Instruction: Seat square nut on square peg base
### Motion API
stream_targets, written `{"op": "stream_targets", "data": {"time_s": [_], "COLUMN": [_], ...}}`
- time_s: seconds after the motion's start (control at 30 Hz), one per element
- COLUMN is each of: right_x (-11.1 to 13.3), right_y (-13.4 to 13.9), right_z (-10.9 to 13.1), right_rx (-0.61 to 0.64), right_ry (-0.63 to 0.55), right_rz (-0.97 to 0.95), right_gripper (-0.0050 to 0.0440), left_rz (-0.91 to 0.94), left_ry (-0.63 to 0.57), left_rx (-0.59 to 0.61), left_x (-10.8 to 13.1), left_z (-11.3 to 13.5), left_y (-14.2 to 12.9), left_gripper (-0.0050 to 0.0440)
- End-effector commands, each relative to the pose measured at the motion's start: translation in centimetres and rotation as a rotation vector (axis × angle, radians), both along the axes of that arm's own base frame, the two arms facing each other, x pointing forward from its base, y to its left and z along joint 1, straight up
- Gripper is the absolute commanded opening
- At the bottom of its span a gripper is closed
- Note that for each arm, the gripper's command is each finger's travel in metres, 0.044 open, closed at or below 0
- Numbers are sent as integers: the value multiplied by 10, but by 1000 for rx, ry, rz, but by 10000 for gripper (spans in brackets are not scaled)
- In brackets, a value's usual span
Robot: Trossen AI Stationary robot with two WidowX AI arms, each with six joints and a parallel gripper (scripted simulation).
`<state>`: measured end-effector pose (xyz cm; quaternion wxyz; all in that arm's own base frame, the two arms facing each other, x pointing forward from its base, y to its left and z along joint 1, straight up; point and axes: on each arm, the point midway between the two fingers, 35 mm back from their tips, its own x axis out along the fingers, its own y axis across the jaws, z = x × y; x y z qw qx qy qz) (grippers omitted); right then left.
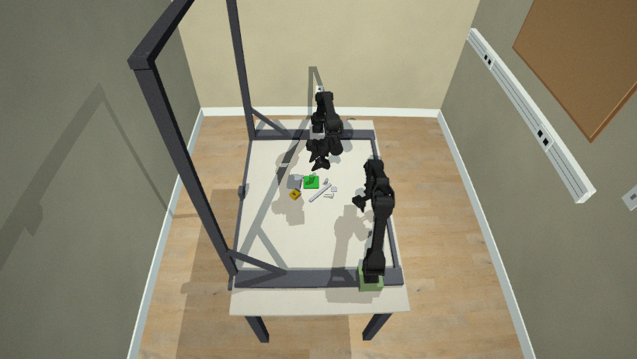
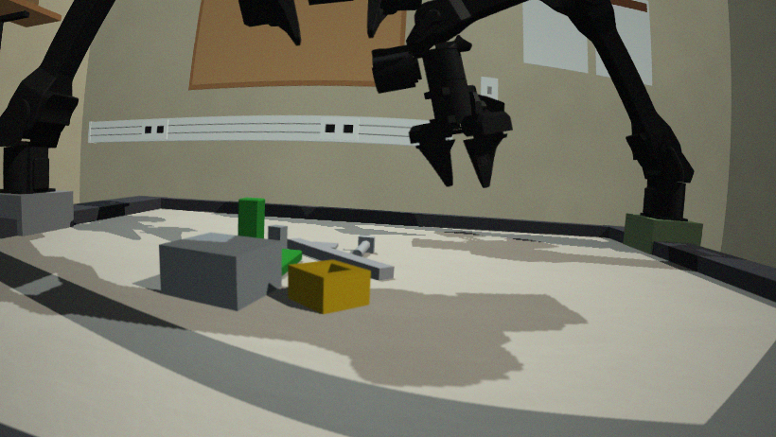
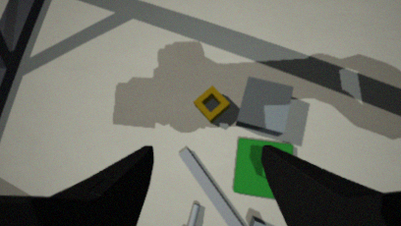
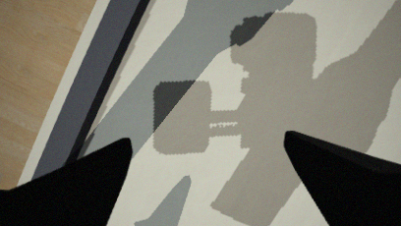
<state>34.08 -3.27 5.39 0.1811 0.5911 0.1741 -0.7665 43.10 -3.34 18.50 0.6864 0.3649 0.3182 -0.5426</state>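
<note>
The yellow square nut (image 1: 294, 193) lies flat on the table, also in the exterior view (image 2: 328, 285) and the left wrist view (image 3: 211, 102). It lies close beside a grey block (image 2: 220, 269). The green square peg (image 2: 251, 217) stands upright on its green base (image 3: 260, 167) just behind the block. My left gripper (image 1: 320, 165) hangs open and empty high above the peg base, and its fingers frame the scene in the left wrist view (image 3: 206, 152). My right gripper (image 2: 461, 163) is open and empty, in the air near the table's right side, away from the nut.
A long grey bar (image 2: 342, 255), a small bolt (image 2: 362, 247) and a small grey cube (image 2: 277, 233) lie beside the peg base. The grey block (image 3: 265, 105) touches or nearly touches the base. A dark frame rims the table (image 4: 93, 88).
</note>
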Motion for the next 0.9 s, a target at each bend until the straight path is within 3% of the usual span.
{"op": "stream_targets", "data": {"time_s": [0.0, 0.13, 0.37, 0.57, 0.87], "right_x": [0, -3, -6, -7, -9], "right_y": [1, 7, 15, 19, 29], "right_z": [6, -1, -7, -10, -15], "right_rx": [59, 195, 378, 475, 672], "right_ry": [-22, -22, -69, -114, -286], "right_rz": [83, 286, 576, 743, 1153], "right_gripper": [440, 440, 440, 440, 440], "left_rz": [-85, -266, -464, -552, -708], "left_ry": [-17, -7, -18, -30, -46], "left_rx": [43, 147, 302, 383, 532], "left_x": [8, 15, 23, 27, 33], "left_z": [-1, -40, -82, -101, -133], "left_y": [-14, -42, -67, -77, -93], "left_gripper": [300, 300, 300, 300, 300]}}
